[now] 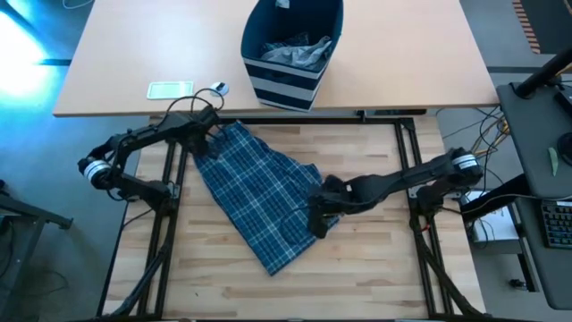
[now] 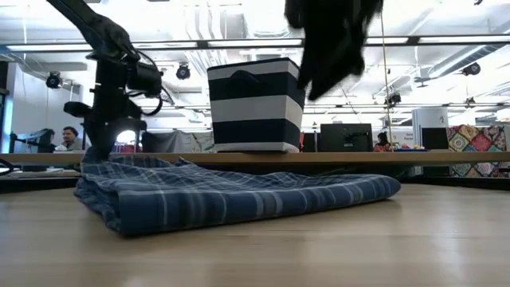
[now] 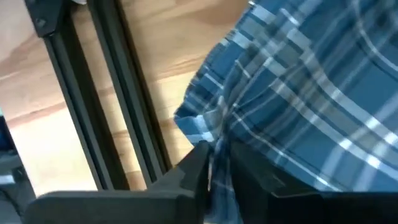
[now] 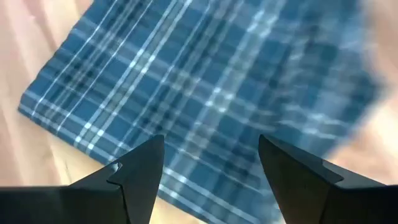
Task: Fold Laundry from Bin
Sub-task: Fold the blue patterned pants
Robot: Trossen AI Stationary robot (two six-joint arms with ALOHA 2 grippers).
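Observation:
A blue-and-white plaid garment (image 1: 264, 197) of the laundry lies flat on the wooden table (image 1: 357, 277), running from far left to near middle. My left gripper (image 1: 207, 143) is shut on its far left corner. My right gripper (image 1: 319, 224) hovers open above the garment's right edge. In the right wrist view its fingers (image 4: 140, 171) stand apart over the plaid cloth (image 4: 211, 87) without touching it. The striped navy bin (image 1: 290, 49) stands on the beige table beyond, with grey laundry (image 1: 299, 52) inside. My left gripper (image 3: 214, 171) pinches a bunched edge of the garment's far left corner (image 3: 217, 134) between its two fingers. The fingers come from above, pointing steeply down. How many layers they have, I cannot tell. The rest of the garment (image 2: 239, 199) lies on the table.
Dark frame rails (image 1: 165, 224) (image 1: 413, 170) run along the table's left and right sides. A pale flat card (image 1: 170, 89) and a small object (image 1: 219, 88) lie on the beige table left of the bin. Bare wood lies near the front edge (image 1: 206, 286).

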